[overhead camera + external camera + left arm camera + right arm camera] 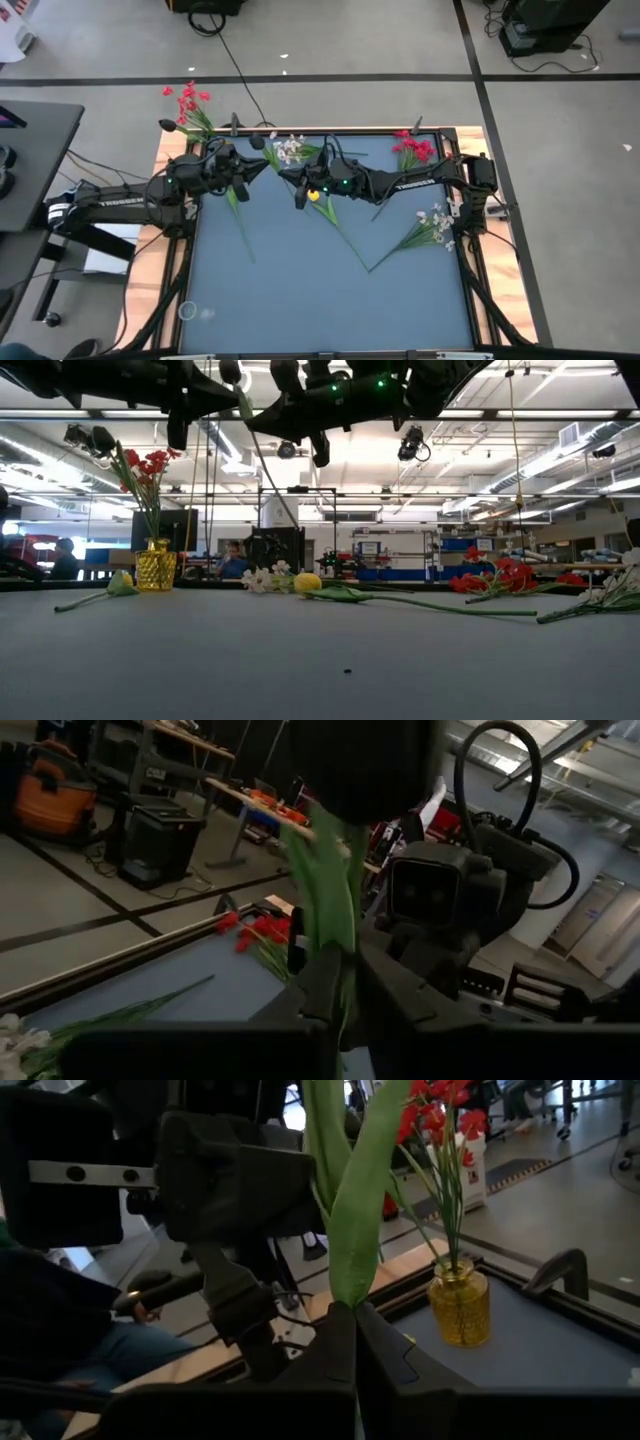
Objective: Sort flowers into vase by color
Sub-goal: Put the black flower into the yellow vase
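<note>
Grey-blue table (320,290) carries most of the flowers: a red cluster (414,150) and a white spray (433,225) lie toward the right side, and another white spray (289,150) lies near the far edge. At the far left corner stands the yellow glass vase (155,565), already holding red blossoms (145,463).

Both arms meet high above the middle of the table. The right gripper (354,1315) is clenched on the green leaf and stem (350,1200) of a dark tulip (314,196), whose head points up above it. The left gripper (335,982) has its fingers around the same stem, but whether it already pinches firmly I cannot tell.

I judge that this is a hand-over between the arms. The next move asks the left side to hold securely before the right one lets go.
</note>
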Robot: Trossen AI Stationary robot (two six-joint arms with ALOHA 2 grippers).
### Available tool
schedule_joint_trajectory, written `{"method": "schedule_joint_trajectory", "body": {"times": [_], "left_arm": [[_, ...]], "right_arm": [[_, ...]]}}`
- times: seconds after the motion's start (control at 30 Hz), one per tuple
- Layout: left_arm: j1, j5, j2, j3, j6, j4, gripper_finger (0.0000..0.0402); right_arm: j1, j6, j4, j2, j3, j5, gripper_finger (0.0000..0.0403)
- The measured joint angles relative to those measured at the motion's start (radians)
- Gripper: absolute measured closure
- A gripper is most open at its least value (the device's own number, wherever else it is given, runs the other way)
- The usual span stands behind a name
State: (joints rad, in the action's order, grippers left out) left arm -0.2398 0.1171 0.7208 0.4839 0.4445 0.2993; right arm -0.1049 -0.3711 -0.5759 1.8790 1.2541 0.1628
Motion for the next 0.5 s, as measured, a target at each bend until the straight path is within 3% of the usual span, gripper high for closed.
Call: {"method": "schedule_joint_trajectory", "body": {"times": [0.33,0.5], "left_arm": [[0.0,0.02,0.0,0.0,0.043,-0.029,0.0222],[0.0,0.014,0.0,0.0,0.035,-0.011,0.0214]], "right_arm": [[-0.003,0.017,-0.026,0.0,0.0,-0.019,0.0399],[-0.003,0.046,-0.026,0.0,0.0,-0.064,0.0399]]}}
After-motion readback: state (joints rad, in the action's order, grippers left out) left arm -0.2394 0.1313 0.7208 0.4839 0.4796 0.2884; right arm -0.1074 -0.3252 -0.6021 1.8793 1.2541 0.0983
